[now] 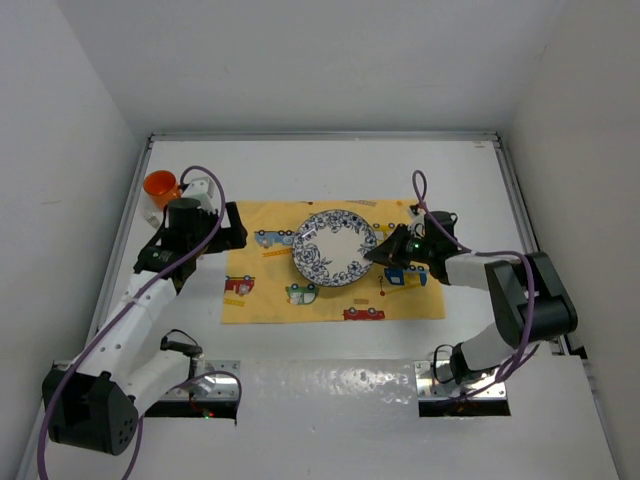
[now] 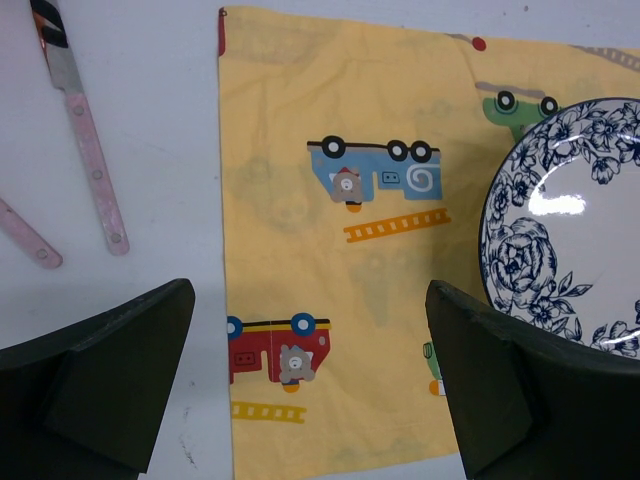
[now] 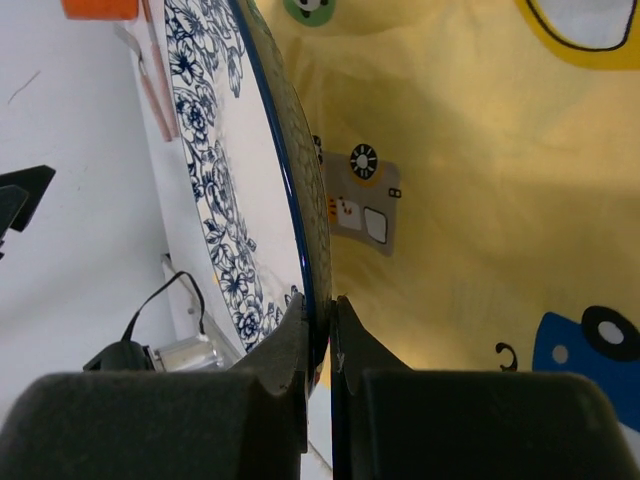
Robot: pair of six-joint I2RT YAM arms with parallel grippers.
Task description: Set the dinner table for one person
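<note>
The white bench [image 1: 300,170] carries a yellow car-print placemat [image 1: 265,295] near its middle, laid out as the base of the one setting. A blue-and-white floral plate [image 1: 333,248] sits over the placemat's centre. The right end effector [image 3: 320,318] is pinched narrow on the plate's right rim, one finger above and one beneath. A thin edge grip like this suits steering a flat dish into position; whether the plate rests fully on the cloth or is slightly raised I cannot tell. The left end effector [image 2: 310,390] hangs spread wide and holds nothing. It hovers over the placemat's left border, probably kept clear of the plate work and near the cutlery. A pink-handled knife [image 2: 88,160] lies on bare bench just beside that border, and an orange cup [image 1: 160,184] stands well apart at the far left corner, so both look unplaced.
</note>
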